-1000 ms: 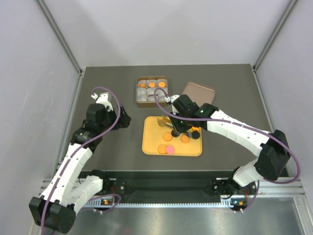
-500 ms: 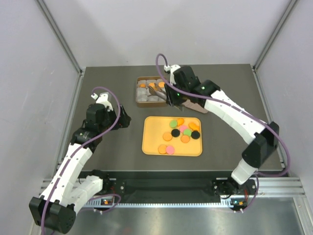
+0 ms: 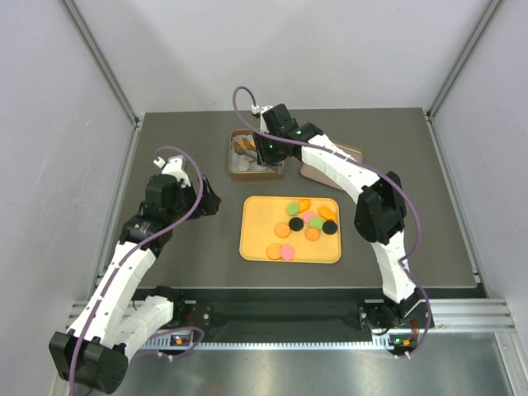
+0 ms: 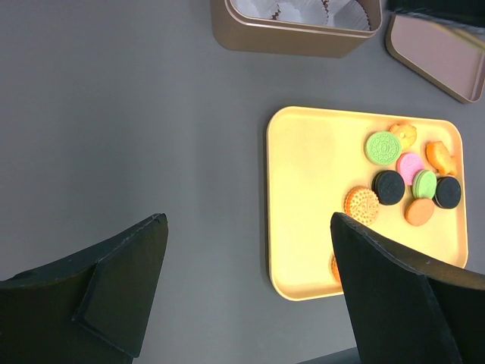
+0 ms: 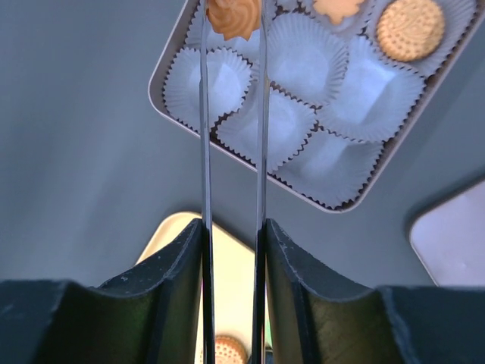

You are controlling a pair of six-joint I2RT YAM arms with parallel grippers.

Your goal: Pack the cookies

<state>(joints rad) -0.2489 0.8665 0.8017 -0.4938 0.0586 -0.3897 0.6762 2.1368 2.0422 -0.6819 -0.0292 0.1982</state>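
Note:
Several cookies (image 3: pixel 305 221), orange, pink, green and black, lie on the right half of the yellow tray (image 3: pixel 256 239); they also show in the left wrist view (image 4: pixel 402 182). My right gripper (image 5: pixel 231 227) is shut on metal tongs (image 5: pixel 204 152). The tong tips pinch an orange swirl cookie (image 5: pixel 233 17) over the left part of the brown tin (image 5: pixel 170 53). The tin holds white paper cups (image 5: pixel 303 114); three cups hold orange cookies (image 5: pixel 410 28). My left gripper (image 4: pixel 250 288) is open and empty above the table, left of the tray (image 4: pixel 303 212).
The tin's lid (image 3: pixel 351 154) lies right of the tin (image 3: pixel 243 172) at the back. The tin (image 4: pixel 288 38) and lid (image 4: pixel 439 53) also show in the left wrist view. Enclosure walls stand on the left, right and back sides.
My right arm has swung from over the tray back to the tin, carrying the tongs and a cookie. The left arm has not moved.

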